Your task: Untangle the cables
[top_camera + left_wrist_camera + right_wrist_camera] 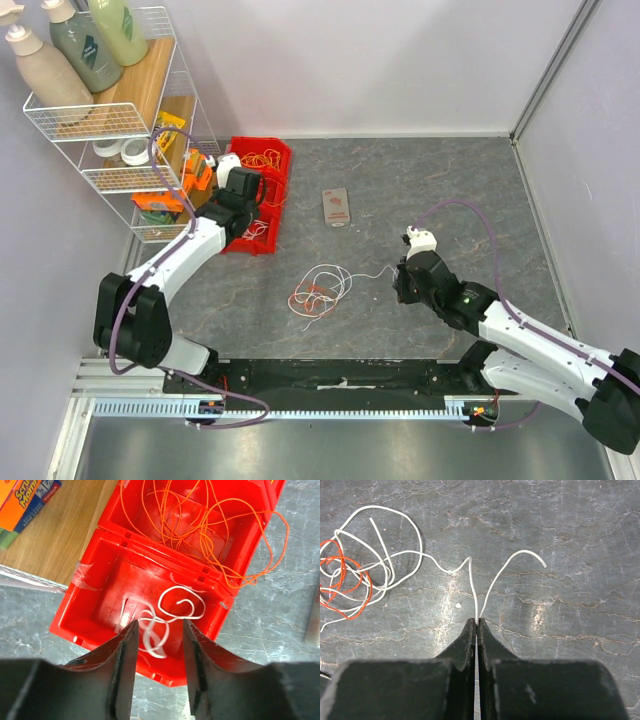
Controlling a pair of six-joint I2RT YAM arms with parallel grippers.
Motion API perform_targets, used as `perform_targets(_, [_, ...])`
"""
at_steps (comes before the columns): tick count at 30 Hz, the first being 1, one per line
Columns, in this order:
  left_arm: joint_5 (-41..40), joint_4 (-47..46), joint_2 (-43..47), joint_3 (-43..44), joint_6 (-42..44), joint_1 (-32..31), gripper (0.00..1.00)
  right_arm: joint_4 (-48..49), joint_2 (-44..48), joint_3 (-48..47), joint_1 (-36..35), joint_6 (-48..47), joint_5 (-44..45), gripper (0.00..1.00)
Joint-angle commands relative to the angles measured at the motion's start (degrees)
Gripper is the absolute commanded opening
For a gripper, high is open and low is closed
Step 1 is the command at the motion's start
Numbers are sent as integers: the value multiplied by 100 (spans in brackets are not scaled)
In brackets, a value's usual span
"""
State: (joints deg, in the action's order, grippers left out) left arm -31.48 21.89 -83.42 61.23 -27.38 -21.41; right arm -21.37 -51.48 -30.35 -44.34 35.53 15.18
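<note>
Well, the left gripper (160, 625) hangs right over the red bin (90, 615), above its nearer compartment. Its fingers (127, 650) stand spread, with open space between them and nothing clamped. A white cable (150, 639) lies curled on the floor of that compartment. Seen from the wrist, one end of its coil falls in the gap between the two fingertips, below them rather than in their hold. In the bin's farther compartment sit the orange cables (200, 535), a loose heap of loops. A few of them spill over the bin's rim onto the table (430, 170).

Out on the table to the right of the bin, well apart from it, lies a tangle (318, 290) of white and red-orange loops. A white strand (474, 590) runs out of it, away from the bin, to the right gripper (477, 621). That gripper is farther from the bin than the tangle, low over the table. Its fingers (467, 640) are pressed together on the strand, pinching it at their very tips. The strand's free end curves up and away on the side away from the bin.
</note>
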Motion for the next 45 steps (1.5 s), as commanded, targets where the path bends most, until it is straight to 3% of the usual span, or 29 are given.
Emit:
perform_targets(1, [317,158,544,275,-672,58,54,203,-46,-76,22,16,-146,1])
perform_targets(3, [651,193,878,205,-655,49,62,273,-133,-129,22,-63,-287,1])
perform_targets(6, [2009,-69,1615,-110,-253,58,61,440,-239,-191,22,-230,-734,1])
perform_targets(8, [3484,-630,2055,-601,-15,58,58,624,-187,-200,22,-301,-1024,1])
perform_targets(10, [5557,-1631,2311,-1137,74,14,59,765,-73,-226,22,-380,-1262,0])
perform_targets(12, [6441,-2073,2313,-1481,57,-283,64,783,76,-313,22,-432,-1368,0])
perform_targets(16, [6060,-2337,2006,-1833,364,-1574,64,748,463,-647,13,-468,-1657,0])
perform_targets(19, [5435,-2689,1567,-1992,172,-2077,55,678,700,-989,22,-433,-1895,0])
perform_targets(25, [4845,-2330,47,-1799,-303,-2087,36,345,1088,-2262,21,-353,-1923,0])
perform_targets(29, [4784,-2418,-385,-2071,-505,-2087,34,-121,957,-3685,22,-608,-1554,0])
perform_targets(38, [4046,-2005,150,-2607,-339,-2087,33,-412,280,-5884,21,-1249,-806,0])
perform_targets(45, [3720,-1636,510,-2643,-154,-2087,33,-447,-28,-6677,22,-1558,-657,0])
